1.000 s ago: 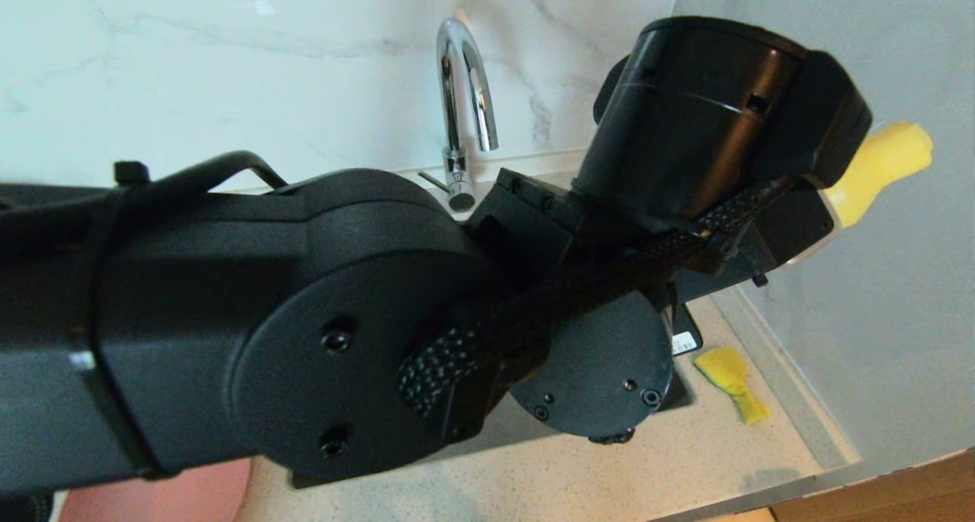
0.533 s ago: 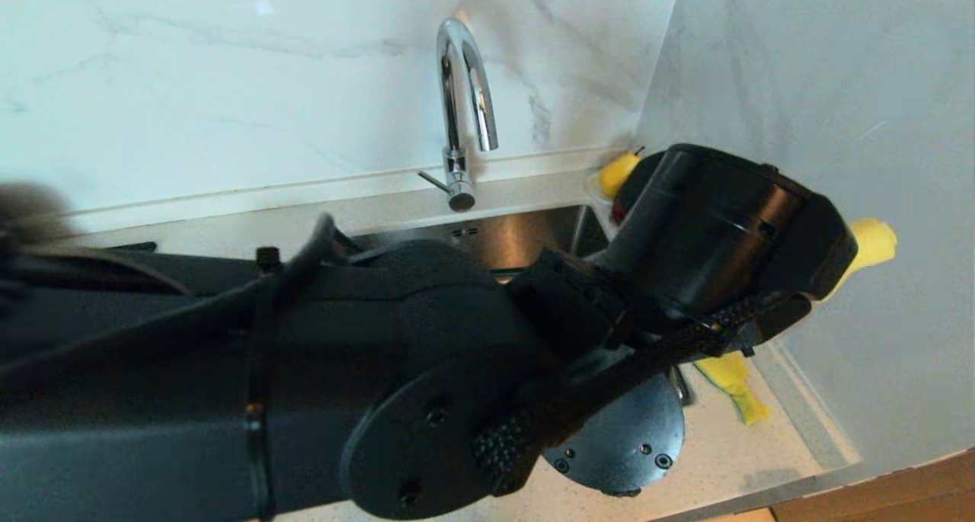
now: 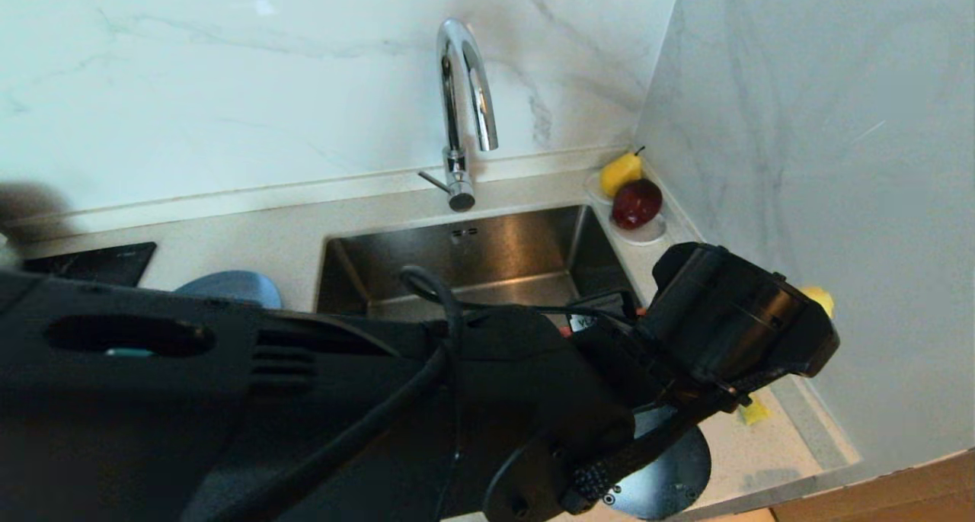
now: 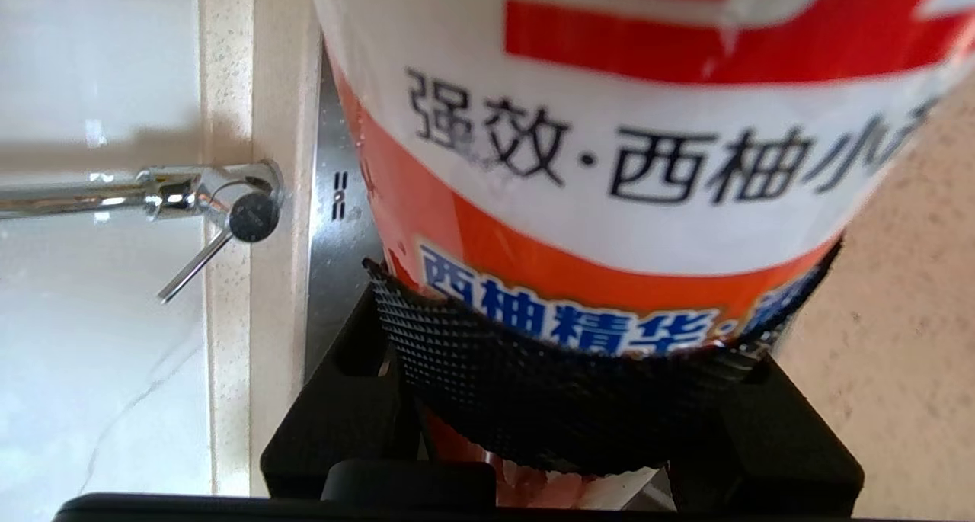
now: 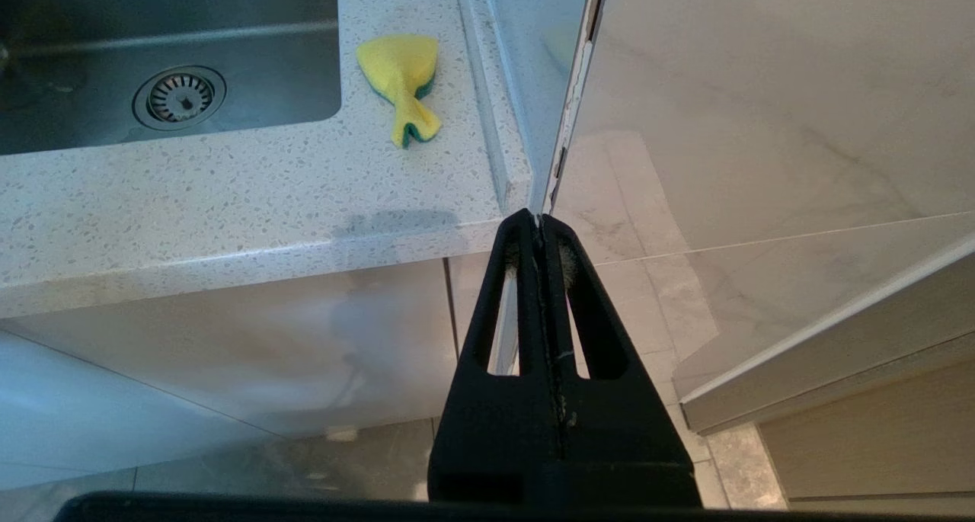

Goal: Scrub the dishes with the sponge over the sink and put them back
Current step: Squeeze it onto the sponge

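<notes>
My left gripper (image 4: 602, 347) is shut on a dish-soap bottle (image 4: 624, 148) with an orange and white label. In the head view only the bottle's yellow cap (image 3: 816, 299) and a bit of its label show around the wrist, low over the counter right of the sink (image 3: 472, 251). The yellow and green sponge (image 5: 402, 76) lies on the counter right of the sink, mostly hidden under the left wrist in the head view (image 3: 754, 412). One of the dishes, a grey-blue plate (image 3: 228, 284), sits left of the sink, partly behind the left arm. My right gripper (image 5: 539, 221) is shut and empty, parked above and just past the counter's front corner.
A chrome faucet (image 3: 463, 103) rises behind the sink. A white saucer (image 3: 644, 236) with a pear and a red fruit stands in the back right corner. A black stovetop (image 3: 91, 261) lies at far left. The side wall (image 3: 823, 164) stands close on the right.
The left arm has come down with the bottle from high before the wall to low over the right counter, uncovering the sink and fruit saucer. The right arm has not moved.
</notes>
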You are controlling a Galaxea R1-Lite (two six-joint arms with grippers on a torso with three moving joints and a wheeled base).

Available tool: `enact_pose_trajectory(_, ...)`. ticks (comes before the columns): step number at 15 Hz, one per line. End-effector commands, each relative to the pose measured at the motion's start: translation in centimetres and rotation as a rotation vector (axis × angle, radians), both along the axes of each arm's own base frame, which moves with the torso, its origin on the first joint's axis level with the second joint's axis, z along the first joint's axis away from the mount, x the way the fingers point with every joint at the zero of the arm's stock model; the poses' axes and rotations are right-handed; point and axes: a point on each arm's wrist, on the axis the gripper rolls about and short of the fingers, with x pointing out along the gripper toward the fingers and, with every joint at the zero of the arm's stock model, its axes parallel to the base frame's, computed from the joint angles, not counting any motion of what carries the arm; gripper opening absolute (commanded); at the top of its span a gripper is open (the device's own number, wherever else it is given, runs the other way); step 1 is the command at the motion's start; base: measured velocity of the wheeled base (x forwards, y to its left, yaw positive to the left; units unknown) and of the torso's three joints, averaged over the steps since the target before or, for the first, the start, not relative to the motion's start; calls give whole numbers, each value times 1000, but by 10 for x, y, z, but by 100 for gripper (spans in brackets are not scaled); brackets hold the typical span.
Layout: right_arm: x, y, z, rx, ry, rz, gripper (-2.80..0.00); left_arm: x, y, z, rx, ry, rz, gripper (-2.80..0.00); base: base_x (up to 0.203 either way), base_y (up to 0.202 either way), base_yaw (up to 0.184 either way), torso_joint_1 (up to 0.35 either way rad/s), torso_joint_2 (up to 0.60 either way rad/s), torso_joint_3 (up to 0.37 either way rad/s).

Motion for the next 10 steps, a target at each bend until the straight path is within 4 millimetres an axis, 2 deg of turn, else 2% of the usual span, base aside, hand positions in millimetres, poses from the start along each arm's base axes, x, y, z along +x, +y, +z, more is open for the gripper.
enact_pose_trajectory(1, 0, 0, 0, 0, 0, 0, -280, 6, -11, -22, 45, 10, 11, -280, 0, 0, 0, 0, 0, 0)
enact_pose_trajectory(10, 0, 0, 0, 0, 0, 0, -280, 17, -32, -71, 162, -46, 138, -280, 0, 0, 0, 0, 0, 0)
